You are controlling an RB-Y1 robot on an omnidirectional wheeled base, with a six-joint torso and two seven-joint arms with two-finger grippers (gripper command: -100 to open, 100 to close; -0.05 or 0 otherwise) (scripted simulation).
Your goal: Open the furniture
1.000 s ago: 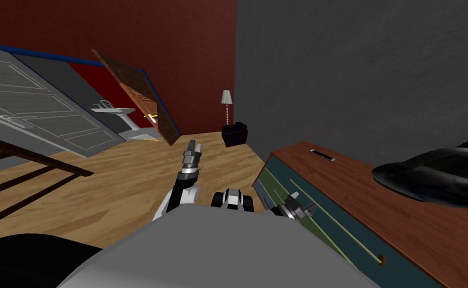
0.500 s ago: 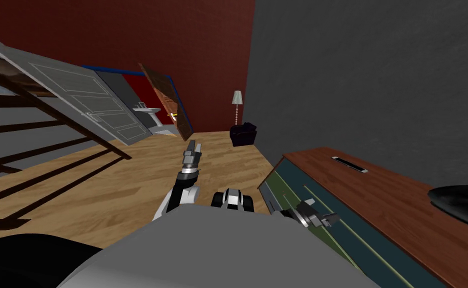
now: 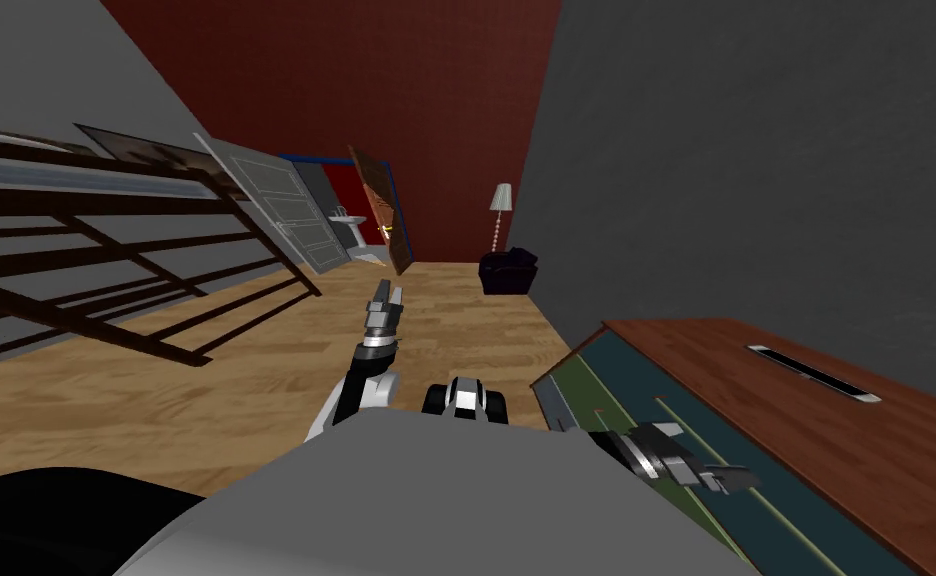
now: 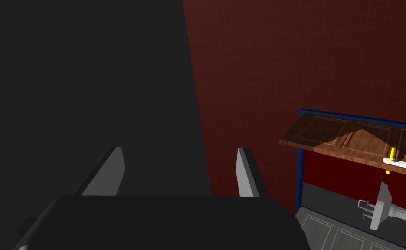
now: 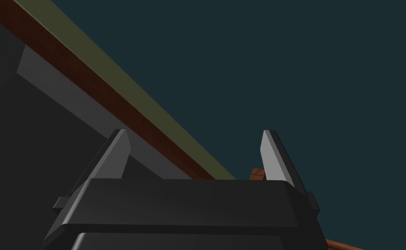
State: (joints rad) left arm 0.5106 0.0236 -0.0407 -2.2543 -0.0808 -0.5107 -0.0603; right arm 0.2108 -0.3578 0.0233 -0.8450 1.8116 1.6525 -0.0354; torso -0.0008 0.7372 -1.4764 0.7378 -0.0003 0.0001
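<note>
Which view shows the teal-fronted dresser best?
The head view: the dresser shows its brown top and long teal front. The right wrist view gives a close teal patch with an olive strip; the left wrist view looks away.

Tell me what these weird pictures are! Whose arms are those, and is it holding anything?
They belong to a robot with two arms. The wide picture comes from a camera on its head, looking down at a wooden floor. The other two come from cameras on its hands. Its left tool points out over the floor, open and empty. Its right tool is open too, holding nothing, right up against the dark teal front of a long low cabinet with a brown wooden top, near its thin pale bar handle. On that top lies one flat, slim dark thing with a white rim; I cannot tell what it is.
</note>
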